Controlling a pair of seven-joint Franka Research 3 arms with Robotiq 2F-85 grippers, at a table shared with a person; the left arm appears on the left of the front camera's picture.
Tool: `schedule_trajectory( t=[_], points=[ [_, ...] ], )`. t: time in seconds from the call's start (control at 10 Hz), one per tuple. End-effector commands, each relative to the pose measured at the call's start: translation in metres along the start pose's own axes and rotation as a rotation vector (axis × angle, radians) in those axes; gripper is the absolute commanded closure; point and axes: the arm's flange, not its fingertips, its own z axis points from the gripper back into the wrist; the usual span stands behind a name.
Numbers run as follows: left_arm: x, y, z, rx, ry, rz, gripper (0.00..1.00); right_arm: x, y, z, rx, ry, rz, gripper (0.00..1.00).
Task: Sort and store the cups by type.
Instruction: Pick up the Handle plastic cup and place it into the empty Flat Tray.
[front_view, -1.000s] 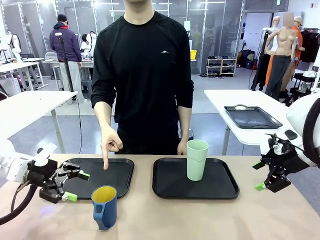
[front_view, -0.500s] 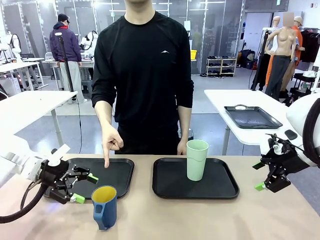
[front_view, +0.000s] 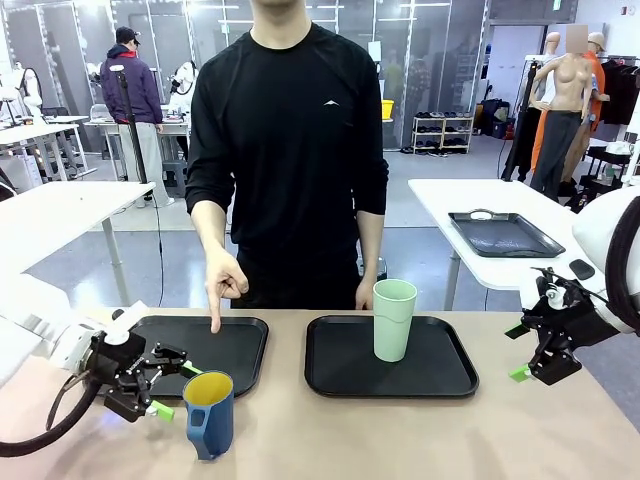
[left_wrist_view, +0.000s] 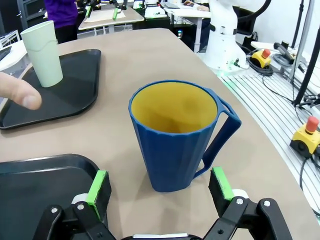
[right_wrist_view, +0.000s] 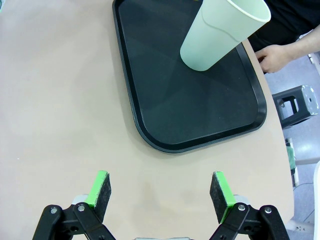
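Observation:
A dark blue cup (front_view: 209, 413) with a yellow inside stands on the bare tabletop in front of the left black tray (front_view: 240, 340). My left gripper (front_view: 172, 390) is open just left of it. In the left wrist view the blue cup (left_wrist_view: 175, 137) stands upright just beyond the left gripper (left_wrist_view: 160, 182), in line with the gap between the fingers, handle to the right. A pale mint-green tumbler (front_view: 393, 319) stands upright on the right black tray (front_view: 340, 375). My right gripper (front_view: 517, 352) hangs open above the table's right end, well short of the tumbler (right_wrist_view: 220, 32).
A person stands at the far side and points one finger (front_view: 214, 322) down at the left tray. The person's other hand (front_view: 362, 296) rests by the right tray's far edge. A separate white table with a tray (front_view: 505, 235) stands behind on the right.
My left gripper has moved right and slightly down, closing in on the blue cup with its jaws still wide. The right arm, both cups and the pointing hand have stayed put.

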Motion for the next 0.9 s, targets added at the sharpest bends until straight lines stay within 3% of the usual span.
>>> schedule_trajectory(
  t=[0.0, 0.8],
  points=[
    [-0.003, 0.004, -0.013, -0.003, -0.031, -0.011, 0.00, 0.001, -0.001, 0.000, 0.005, 0.003, 0.003, 0.00],
    [-0.015, 0.007, -0.030, -0.073, -0.153, 0.000, 0.00, 0.001, -0.001, 0.000, 0.005, 0.003, 0.003, 0.00]
  ],
)
